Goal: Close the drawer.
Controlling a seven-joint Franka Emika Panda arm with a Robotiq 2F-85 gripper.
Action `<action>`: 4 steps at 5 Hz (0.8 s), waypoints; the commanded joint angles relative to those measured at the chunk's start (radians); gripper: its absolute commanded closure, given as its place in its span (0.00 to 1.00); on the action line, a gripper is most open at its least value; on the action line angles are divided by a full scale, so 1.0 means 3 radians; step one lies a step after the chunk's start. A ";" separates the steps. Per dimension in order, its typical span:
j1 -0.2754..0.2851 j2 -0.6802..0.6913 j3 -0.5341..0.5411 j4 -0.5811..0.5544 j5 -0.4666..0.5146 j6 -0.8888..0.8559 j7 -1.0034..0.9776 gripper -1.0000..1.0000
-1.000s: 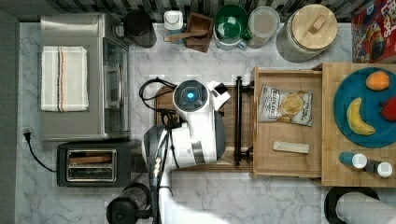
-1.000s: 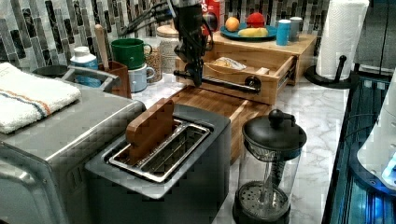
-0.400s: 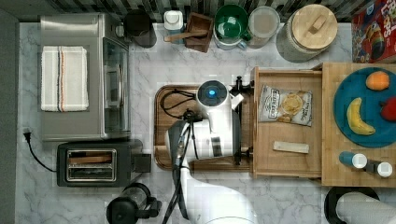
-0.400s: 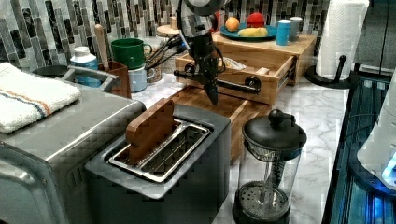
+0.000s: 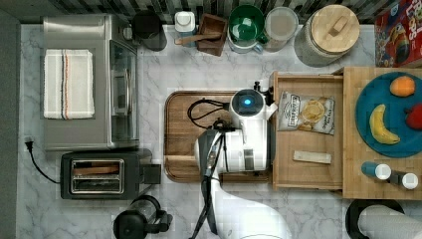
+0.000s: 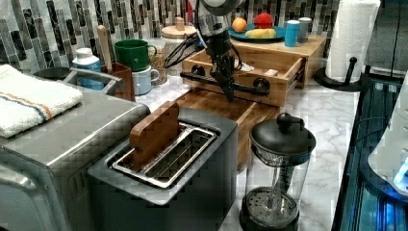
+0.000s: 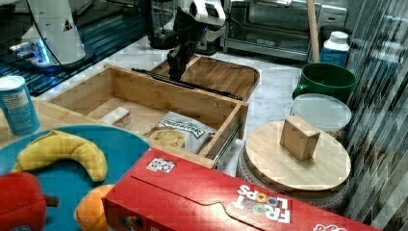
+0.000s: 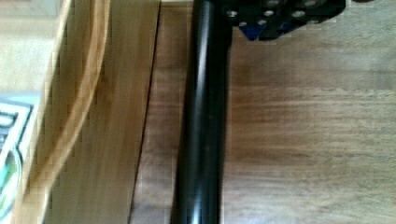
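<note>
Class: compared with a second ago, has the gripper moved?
Yes. In the top view the gripper has moved right across the dark tray to the drawer handle.

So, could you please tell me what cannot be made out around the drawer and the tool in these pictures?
- Tool, left view: whether it touches the drawer's black handle bar.
- Drawer front, top view: covered by the arm.
- Small pale block: too small to identify.
- Paper towel roll: cut off by the top view's edge.

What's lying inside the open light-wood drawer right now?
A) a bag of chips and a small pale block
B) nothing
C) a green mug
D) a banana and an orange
A: the open light-wood drawer holds a bag of chips and a small pale block.
</note>
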 commanded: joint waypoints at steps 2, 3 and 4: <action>-0.0332 -0.0098 -0.0252 0.0314 -0.0097 0.0465 -0.0553 1.00; -0.0505 -0.0067 -0.0325 0.0336 -0.0059 0.0466 -0.0819 1.00; -0.0686 -0.0051 -0.0422 0.0334 -0.0037 0.0592 -0.0994 1.00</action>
